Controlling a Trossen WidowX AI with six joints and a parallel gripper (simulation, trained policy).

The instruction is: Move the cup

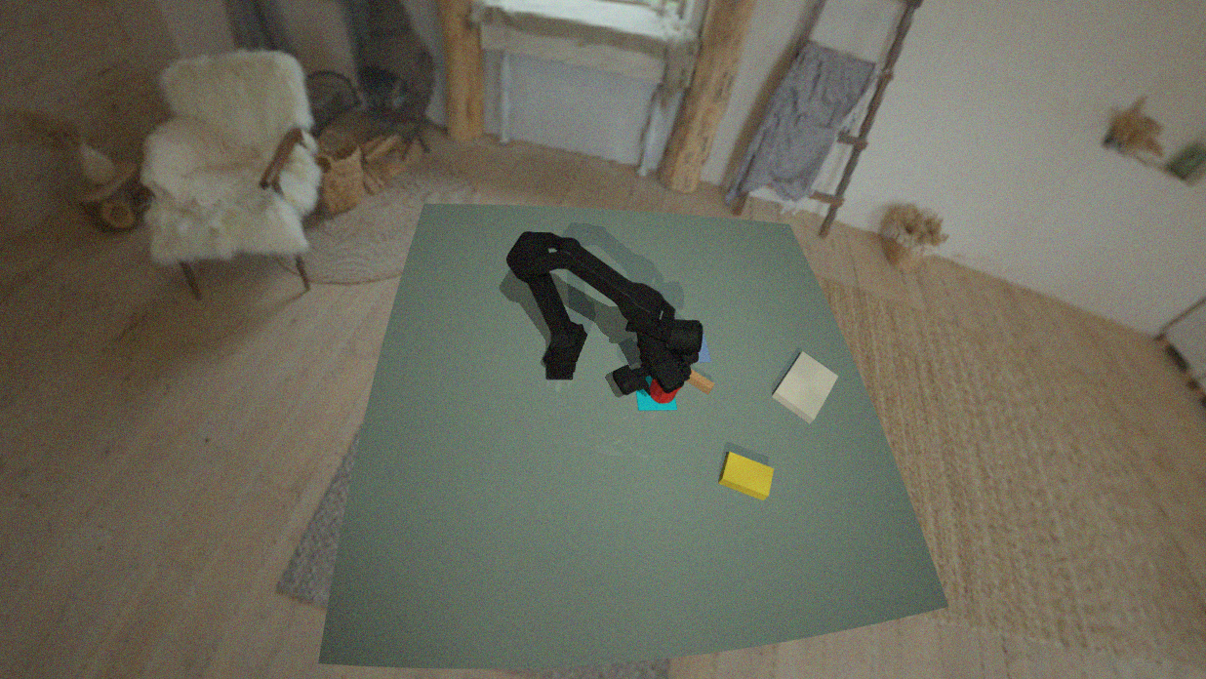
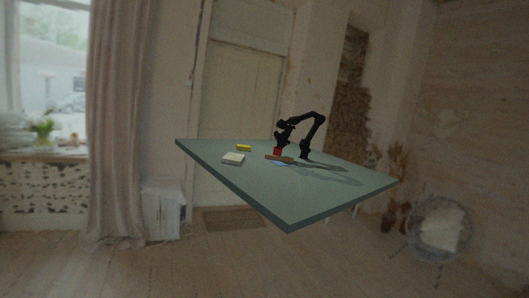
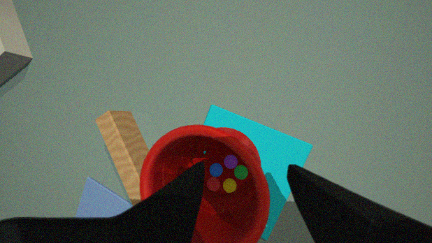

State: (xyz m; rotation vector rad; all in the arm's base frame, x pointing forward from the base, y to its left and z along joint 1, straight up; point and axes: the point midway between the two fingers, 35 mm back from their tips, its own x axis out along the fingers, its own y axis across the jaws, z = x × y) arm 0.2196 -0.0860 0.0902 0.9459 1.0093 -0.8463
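Note:
The red cup (image 1: 663,392) (image 2: 277,150) (image 3: 227,223) stands upright, or nearly so, on the cyan pad (image 1: 647,405) (image 3: 272,136). Several coloured marbles (image 3: 229,185) lie at the bottom inside the cup. My gripper (image 2: 280,146) (image 3: 245,170) is open around the cup's right wall: in the wrist view the left finger reaches over the cup's mouth, and the right finger is outside with a gap to the wall. The blue pad (image 1: 705,352) (image 2: 279,163) (image 3: 98,199) has no cup on it. The arm partly hides the cup in the top view.
A wooden bar (image 1: 701,381) (image 2: 271,157) (image 3: 120,150) lies between the two pads, close to the cup. A white block (image 1: 806,385) (image 2: 233,158) (image 3: 14,38) and a yellow block (image 1: 746,473) (image 2: 243,147) lie farther off on the green table (image 1: 523,523).

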